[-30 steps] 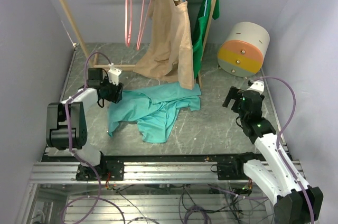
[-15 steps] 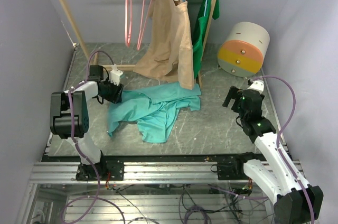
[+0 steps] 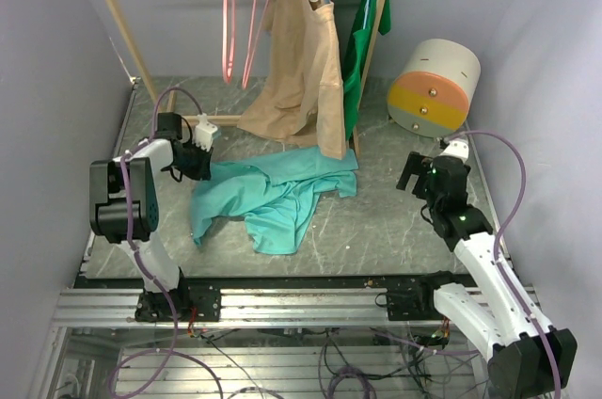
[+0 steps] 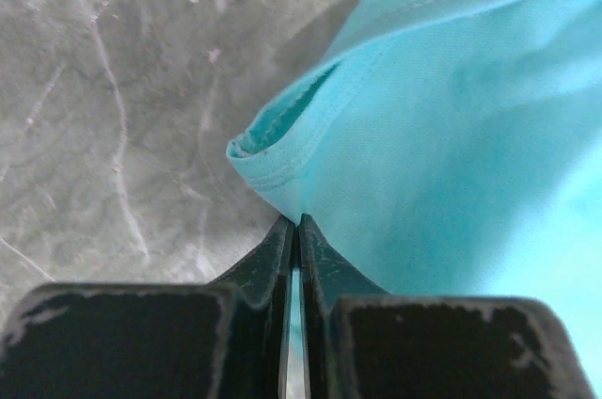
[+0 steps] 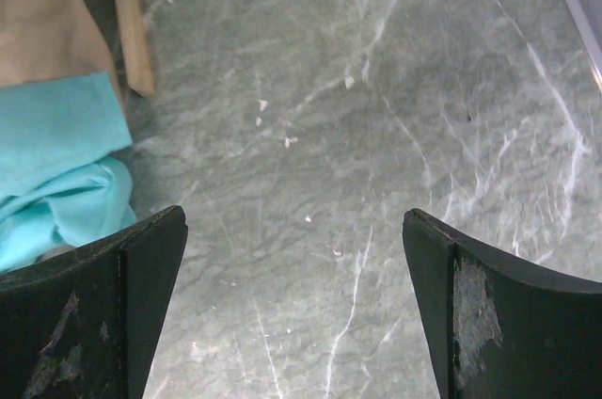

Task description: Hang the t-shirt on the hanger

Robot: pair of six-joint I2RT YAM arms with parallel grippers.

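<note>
One t-shirt (image 4: 451,135) hem in left tool (image 4: 295,222)

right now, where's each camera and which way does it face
top external: above and behind the robot, looking down on table and rack; left arm, right arm show.
left wrist: on the left arm, facing the t-shirt hem; left gripper shut on it.
right wrist: facing bare table and t-shirt edge; open right gripper shows.
shared: all three show the t-shirt.
</note>
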